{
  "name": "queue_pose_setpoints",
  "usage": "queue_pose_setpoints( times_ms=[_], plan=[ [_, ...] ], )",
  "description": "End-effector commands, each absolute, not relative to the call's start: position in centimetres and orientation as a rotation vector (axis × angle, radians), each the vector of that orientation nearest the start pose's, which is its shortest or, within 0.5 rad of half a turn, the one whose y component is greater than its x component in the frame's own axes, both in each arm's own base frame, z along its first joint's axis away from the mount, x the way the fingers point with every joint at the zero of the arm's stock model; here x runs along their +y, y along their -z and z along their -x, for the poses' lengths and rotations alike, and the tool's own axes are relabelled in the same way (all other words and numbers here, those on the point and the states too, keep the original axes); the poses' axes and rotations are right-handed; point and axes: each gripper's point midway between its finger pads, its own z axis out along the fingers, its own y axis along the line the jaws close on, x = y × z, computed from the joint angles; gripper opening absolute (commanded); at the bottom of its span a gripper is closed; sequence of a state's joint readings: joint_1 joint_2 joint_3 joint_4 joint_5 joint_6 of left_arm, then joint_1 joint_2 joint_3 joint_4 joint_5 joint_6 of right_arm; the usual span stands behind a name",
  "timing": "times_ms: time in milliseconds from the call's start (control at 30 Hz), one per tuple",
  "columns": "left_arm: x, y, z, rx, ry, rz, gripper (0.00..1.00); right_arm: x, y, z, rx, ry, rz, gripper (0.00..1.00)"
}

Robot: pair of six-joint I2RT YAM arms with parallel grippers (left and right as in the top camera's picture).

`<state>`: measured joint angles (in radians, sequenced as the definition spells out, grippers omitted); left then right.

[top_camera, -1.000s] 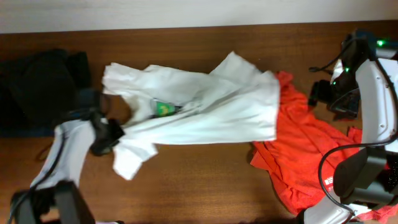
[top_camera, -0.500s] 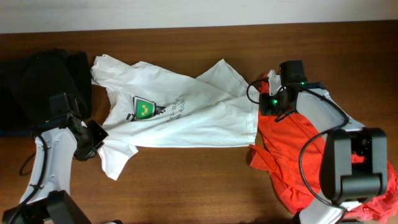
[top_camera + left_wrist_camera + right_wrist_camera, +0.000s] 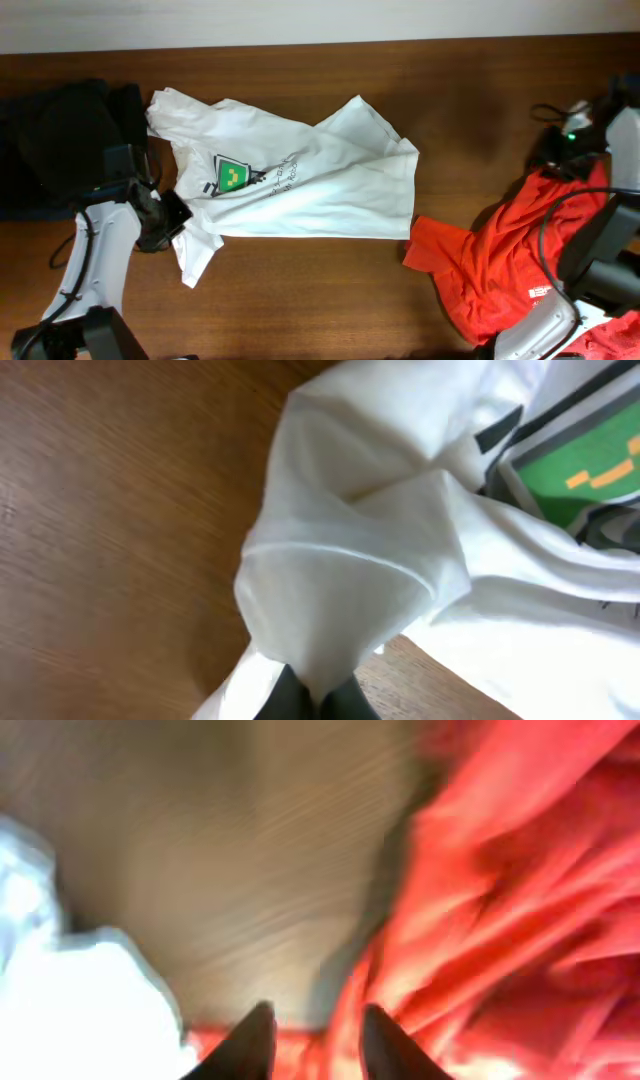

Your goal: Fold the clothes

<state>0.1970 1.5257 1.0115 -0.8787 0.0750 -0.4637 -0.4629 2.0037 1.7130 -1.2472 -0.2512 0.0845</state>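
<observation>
Partly, bunched T-shirt [image 3: 340, 590] fabric covers the left jaws' tips.

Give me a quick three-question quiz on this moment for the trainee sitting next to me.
1. True or false: the left gripper is shut on a fold of the white T-shirt.
2. Multiple choice: what lies beside the shirt on the right arm's side? A) a red garment B) a blue towel C) a yellow cap
3. Short answer: is the right gripper open or shut?

Key: 1 true. 2 A. 3 open, its fingers stand apart with nothing between them.
</observation>
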Motion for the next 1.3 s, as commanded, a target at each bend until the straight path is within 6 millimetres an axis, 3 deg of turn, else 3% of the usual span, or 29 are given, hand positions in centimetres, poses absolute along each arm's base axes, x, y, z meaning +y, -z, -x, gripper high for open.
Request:
queue_pose_setpoints(
  times_ms=[0, 67, 133, 167, 233, 300, 333, 400, 433, 533, 567, 600, 667, 700, 733, 767, 800, 867, 933, 1067, 1133, 1167, 1200, 1233, 1267],
  plan=[
    [4.2, -7.0, -29.3, 2.814, 0.156, 0.913, 0.0, -3.5, -11.9, -35.4, 3.104, -0.597, -0.383, 0.45],
    [4.2, -7.1, -29.3, 2.813, 0.156, 0.913, 0.0, 2.0, -10.3, -32.4, 3.276, -0.638, -0.258, 0.46],
    [4.2, -7.1, -29.4, 2.81, 0.156, 0.912, 0.01, 4.8, -8.5, -29.3, 3.404, -0.648, -0.179, 0.45],
    [4.2, -7.1, -29.5, 2.808, 0.157, 0.911, 0.01, 6.1, -6.3, -26.8, 3.495, -0.625, -0.256, 0.41],
    [4.3, -7.1, -29.7, 2.799, 0.157, 0.896, 0.0, 6.9, -1.9, -23.6, 3.554, -0.575, -0.399, 0.41],
    [4.3, -7.2, -29.9, 2.795, 0.158, 0.894, 0.01, 6.4, 0.9, -20.8, 3.591, -0.521, -0.474, 0.41],
    [4.3, -7.2, -29.9, 2.792, 0.158, 0.893, 0.01, 5.2, 1.9, -20.0, 3.595, -0.391, -0.579, 0.41],
    [4.3, -7.2, -29.9, 2.792, 0.159, 0.892, 0.01, -2.0, 3.0, -19.0, 3.474, 0.185, -1.031, 0.4],
    [4.3, -7.2, -29.9, 2.792, 0.159, 0.892, 0.01, -5.2, 2.8, -19.3, 3.366, 0.287, -1.235, 0.39],
    [4.3, -7.2, -29.9, 2.793, 0.159, 0.892, 0.01, -13.0, 0.7, -20.9, 3.101, 0.278, -1.621, 0.39],
    [4.3, -7.2, -29.9, 2.793, 0.159, 0.893, 0.01, -13.9, 0.1, -21.3, 3.071, 0.266, -1.642, 0.39],
    [4.3, -7.2, -29.9, 2.793, 0.159, 0.892, 0.01, -15.2, -2.0, -23.0, 3.039, 0.202, -1.565, 0.4],
    [4.3, -7.2, -29.9, 2.793, 0.159, 0.893, 0.02, -13.4, -4.6, -26.1, 3.042, -0.011, -1.338, 0.43],
    [4.3, -7.2, -29.9, 2.793, 0.159, 0.893, 0.02, -10.4, -6.3, -28.1, 3.065, -0.207, -1.072, 0.46],
    [4.3, -7.2, -29.9, 2.793, 0.159, 0.893, 0.02, -8.1, -7.2, -28.8, 3.085, -0.309, -0.903, 0.52],
    [4.3, -7.2, -29.9, 2.793, 0.159, 0.893, 0.02, -4.4, -8.2, -29.3, 3.126, -0.433, -0.671, 0.62],
    [4.3, -7.2, -29.9, 2.793, 0.159, 0.893, 0.02, -1.8, -8.4, -28.9, 3.181, -0.455, -0.548, 0.68],
    [4.3, -7.2, -29.9, 2.793, 0.159, 0.892, 0.03, 3.3, -7.2, -27.7, 3.278, -0.449, -0.316, 0.71],
    [4.3, -7.2, -29.9, 2.793, 0.159, 0.893, 0.03, 6.6, -4.8, -26.4, 3.311, -0.421, -0.253, 0.71],
    [4.3, -7.2, -29.9, 2.793, 0.159, 0.893, 0.04, 11.1, -0.6, -27.5, 3.178, -0.429, -0.165, 0.72],
    [4.3, -7.2, -29.9, 2.793, 0.159, 0.892, 0.04, 12.0, 0.6, -28.3, 3.11, -0.374, -0.136, 0.78],
    [4.3, -7.2, -29.9, 2.793, 0.159, 0.893, 0.04, 11.9, 0.8, -28.4, 3.1, -0.33, -0.157, 0.75],
    [4.3, -7.2, -29.9, 2.793, 0.159, 0.892, 0.04, 12.0, 0.8, -28.4, 3.1, -0.328, -0.153, 0.54],
    [4.3, -7.2, -29.9, 2.796, 0.158, 0.882, 0.04, 12.0, 0.8, -28.2, 3.108, -0.324, -0.154, 0.06],
    [4.3, -7.2, -29.9, 2.796, 0.158, 0.882, 0.04, 11.6, 0.9, -28.1, 3.111, -0.3, -0.162, 0.04]
  ],
)
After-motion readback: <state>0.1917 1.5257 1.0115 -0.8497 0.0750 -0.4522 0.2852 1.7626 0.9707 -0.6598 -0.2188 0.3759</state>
